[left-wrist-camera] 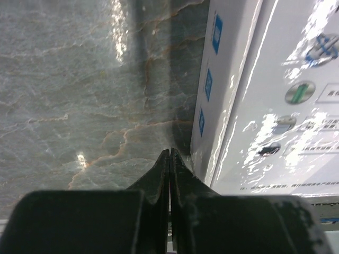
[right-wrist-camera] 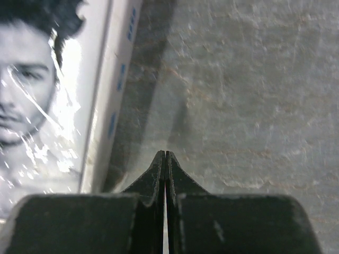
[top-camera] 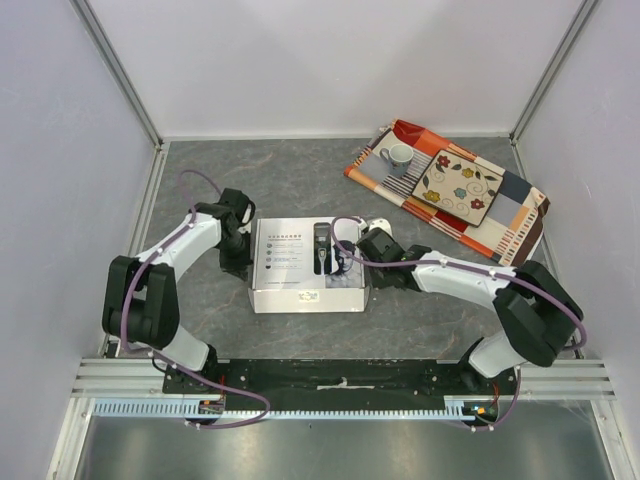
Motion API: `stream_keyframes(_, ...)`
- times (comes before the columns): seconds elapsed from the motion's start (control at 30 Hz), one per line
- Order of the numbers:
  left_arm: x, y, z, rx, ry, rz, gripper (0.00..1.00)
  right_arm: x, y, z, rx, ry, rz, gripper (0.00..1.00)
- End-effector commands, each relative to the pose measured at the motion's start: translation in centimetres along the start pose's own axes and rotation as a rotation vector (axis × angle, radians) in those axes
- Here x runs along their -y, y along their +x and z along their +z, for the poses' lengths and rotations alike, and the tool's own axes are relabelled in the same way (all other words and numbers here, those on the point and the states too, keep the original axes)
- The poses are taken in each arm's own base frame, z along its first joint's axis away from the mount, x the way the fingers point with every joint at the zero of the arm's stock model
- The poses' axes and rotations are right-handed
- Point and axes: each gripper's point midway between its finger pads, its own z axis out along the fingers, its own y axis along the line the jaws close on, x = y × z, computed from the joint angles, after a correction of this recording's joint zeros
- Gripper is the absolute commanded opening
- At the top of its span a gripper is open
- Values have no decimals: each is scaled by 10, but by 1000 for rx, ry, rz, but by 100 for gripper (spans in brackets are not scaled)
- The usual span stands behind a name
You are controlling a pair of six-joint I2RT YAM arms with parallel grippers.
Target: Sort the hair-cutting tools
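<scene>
The clipper, comb attachments and cable are out of view. A closed white cardboard box (top-camera: 306,265) printed with a clipper and a man's face lies on the grey table between my two arms. My left gripper (top-camera: 238,268) is shut and empty, low beside the box's left side; the box wall (left-wrist-camera: 209,100) shows to the right of its tips (left-wrist-camera: 169,153). My right gripper (top-camera: 367,250) is shut and empty beside the box's right side; the box (right-wrist-camera: 100,116) with the face shows to the left of its tips (right-wrist-camera: 165,154).
A patchwork-patterned cloth (top-camera: 455,195) lies at the back right with a grey mug (top-camera: 398,157) on its far end. White walls enclose the table on three sides. A metal rail (top-camera: 340,385) runs along the near edge.
</scene>
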Motion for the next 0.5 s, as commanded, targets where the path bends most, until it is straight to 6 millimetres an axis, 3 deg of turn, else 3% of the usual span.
stream_keyframes(0.0, 17, -27, 2, 65, 63, 37, 2, -22, -45, 9, 120, -68, 5, 0)
stream_keyframes(0.03, 19, -29, 2, 66, 70, 38, 2, -30, -49, 12, 131, -115, 7, 0)
stream_keyframes(0.23, 40, -41, 3, 94, 172, 46, 2, -42, -57, 21, 153, -207, 17, 0)
stream_keyframes(0.47, 76, -59, 3, 118, 358, 38, 2, -33, -67, 33, 172, -235, 39, 0)
